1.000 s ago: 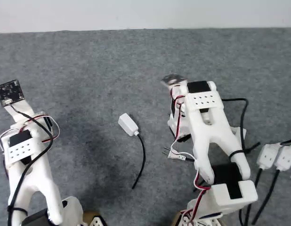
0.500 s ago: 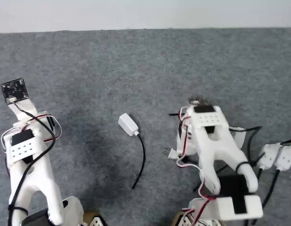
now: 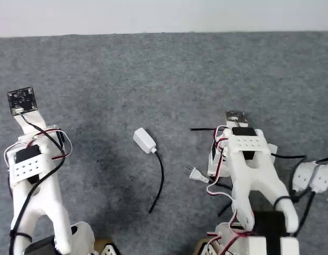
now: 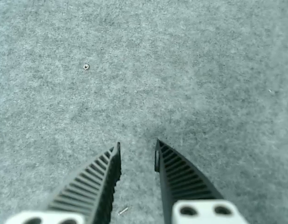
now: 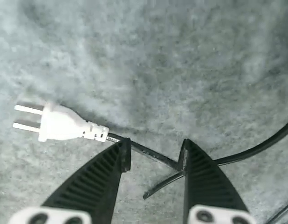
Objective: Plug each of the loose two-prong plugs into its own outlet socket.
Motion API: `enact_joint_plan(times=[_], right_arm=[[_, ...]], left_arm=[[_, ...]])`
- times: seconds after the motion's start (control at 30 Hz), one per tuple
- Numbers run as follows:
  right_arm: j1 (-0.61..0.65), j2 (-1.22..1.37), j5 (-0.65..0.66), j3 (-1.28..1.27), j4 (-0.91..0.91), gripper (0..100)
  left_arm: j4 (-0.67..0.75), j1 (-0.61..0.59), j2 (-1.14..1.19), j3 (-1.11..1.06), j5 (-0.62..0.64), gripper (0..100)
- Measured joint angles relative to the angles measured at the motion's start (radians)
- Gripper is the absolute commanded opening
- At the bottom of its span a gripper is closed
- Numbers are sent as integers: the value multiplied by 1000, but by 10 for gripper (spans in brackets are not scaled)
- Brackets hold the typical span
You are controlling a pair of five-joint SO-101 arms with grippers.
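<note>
The right gripper [image 5: 155, 145], half open and empty astride the cord [image 5: 143, 149], should be shifted onto the plug [image 3: 196, 173], lower centre of the high view; the left gripper [image 4: 137, 156] is narrowly parted, empty.

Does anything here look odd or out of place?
A tiny ring-like speck lies stray on the mat ahead of the left gripper. The white plug lies unplugged, its black cord passing between the open jaws of the right gripper.

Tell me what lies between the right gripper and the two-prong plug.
Just the black cord of the white plug on grey carpet, reaching the right gripper, per the right wrist view.
</note>
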State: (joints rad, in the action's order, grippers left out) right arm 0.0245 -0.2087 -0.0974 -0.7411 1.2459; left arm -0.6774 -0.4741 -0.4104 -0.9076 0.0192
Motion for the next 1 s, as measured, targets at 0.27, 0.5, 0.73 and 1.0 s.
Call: enact_joint_plan(times=[0.27,0.5,0.73,1.0], right_arm=[[-49,-97,442,-5,57,176],[-180,-97,798,-135,103,176],[-316,-103,1026,-173,126,128],[-348,-104,1086,-207,126,44]], left_arm=[[0,0,0,0,0,116],[0,2,0,0,-3,116],[0,15,0,0,-32,116],[0,20,0,0,-32,116]])
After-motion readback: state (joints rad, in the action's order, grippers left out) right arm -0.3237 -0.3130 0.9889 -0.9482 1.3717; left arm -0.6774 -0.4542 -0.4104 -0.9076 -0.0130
